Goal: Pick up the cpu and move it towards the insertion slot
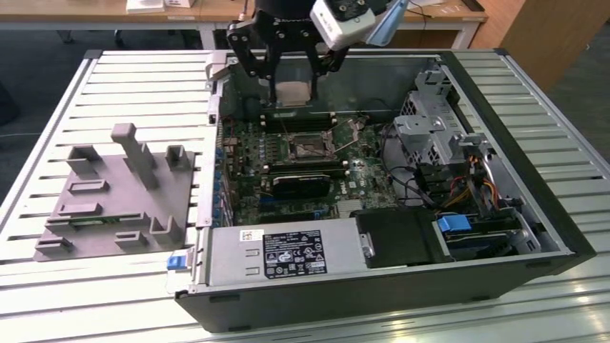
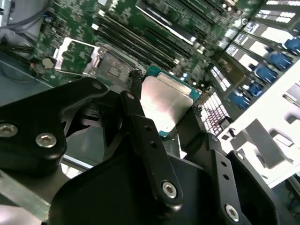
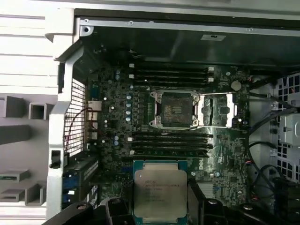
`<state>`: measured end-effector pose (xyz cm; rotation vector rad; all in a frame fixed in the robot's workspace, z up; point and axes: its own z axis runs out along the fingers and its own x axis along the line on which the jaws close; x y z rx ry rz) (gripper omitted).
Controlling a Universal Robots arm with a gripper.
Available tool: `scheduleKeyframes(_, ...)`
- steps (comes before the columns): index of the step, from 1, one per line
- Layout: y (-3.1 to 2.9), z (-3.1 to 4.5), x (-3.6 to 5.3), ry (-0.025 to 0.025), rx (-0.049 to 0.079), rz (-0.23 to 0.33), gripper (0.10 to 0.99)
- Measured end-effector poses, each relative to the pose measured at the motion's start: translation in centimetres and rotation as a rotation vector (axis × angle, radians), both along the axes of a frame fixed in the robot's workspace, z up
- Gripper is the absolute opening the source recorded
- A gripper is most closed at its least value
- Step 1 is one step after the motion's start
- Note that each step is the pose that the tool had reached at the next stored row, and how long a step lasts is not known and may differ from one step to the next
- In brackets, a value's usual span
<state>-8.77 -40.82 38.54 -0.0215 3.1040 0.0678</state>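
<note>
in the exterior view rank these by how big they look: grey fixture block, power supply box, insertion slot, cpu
1. The grey fixture block.
2. The power supply box.
3. The insertion slot.
4. The cpu, held in the gripper above the case, hence nearer the camera, so this last pair is unsure.

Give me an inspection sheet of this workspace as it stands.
Surface: slatted metal table, holding an open computer case.
Job's things: cpu held above the motherboard; insertion slot open and vacant.
Clutter: grey fixture block at the exterior view's left.
Grippers: pincer shut on the cpu's edges.
Cables: bundle beside the drive cage.
Surroundings: wooden desks behind.
</note>
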Motion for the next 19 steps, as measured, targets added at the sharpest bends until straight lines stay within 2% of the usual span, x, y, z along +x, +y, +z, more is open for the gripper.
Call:
scheduleKeyframes(7, 0.0, 0.0, 2.48, -0.0001, 0.0, 0.0, 0.541)
scheduleKeyframes(13, 0.02, -0.04, 4.28, -0.0001, 0.0, 0.0, 0.541)
scheduleKeyframes(19, 0.58, -0.27, 5.4, 0.0, 0.0, 0.0, 0.541)
